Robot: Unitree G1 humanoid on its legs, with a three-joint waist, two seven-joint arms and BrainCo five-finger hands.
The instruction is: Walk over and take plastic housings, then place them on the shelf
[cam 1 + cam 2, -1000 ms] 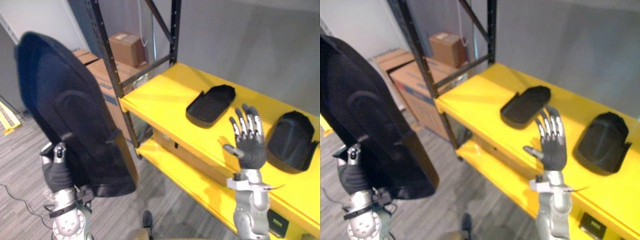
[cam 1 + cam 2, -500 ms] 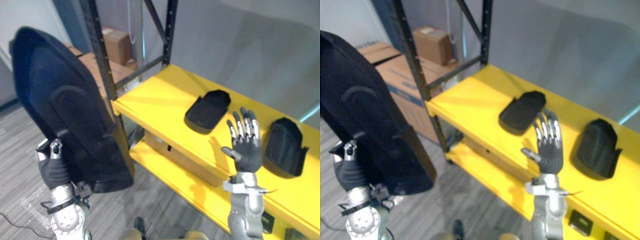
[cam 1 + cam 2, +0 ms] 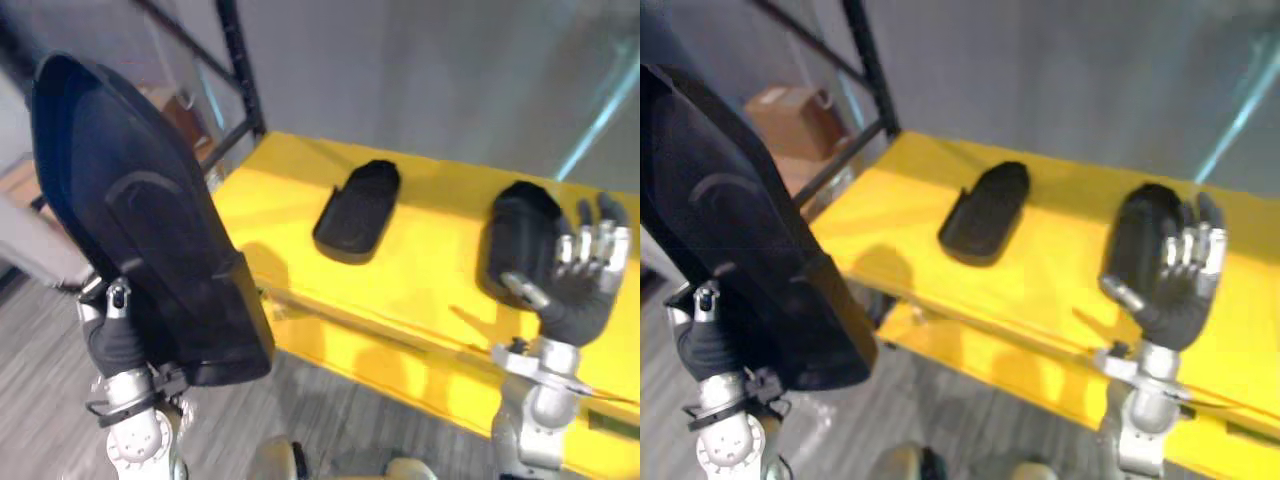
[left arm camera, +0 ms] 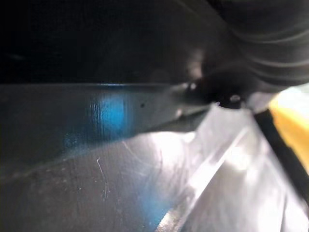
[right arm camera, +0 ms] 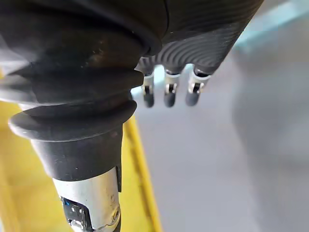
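Vs 1 s ago the whole view has swung, a camera move: the yellow shelf (image 3: 430,265) now looks nearer & more square-on. Left robot hand (image 3: 112,340) still grasps the big black plastic housing (image 3: 140,220) at its lower end, thumb against it. The housing is upright, left of the shelf & not on it. Right robot hand (image 3: 580,295) stays raised, fingers straight, holding nothing. It now overlaps the rounded black housing (image 3: 515,235) on the shelf; can't tell if touching. A flatter black housing (image 3: 358,210) lies nearby, apart. Big housing: matte, long, rounded top, squared base w/ raised oval panel.
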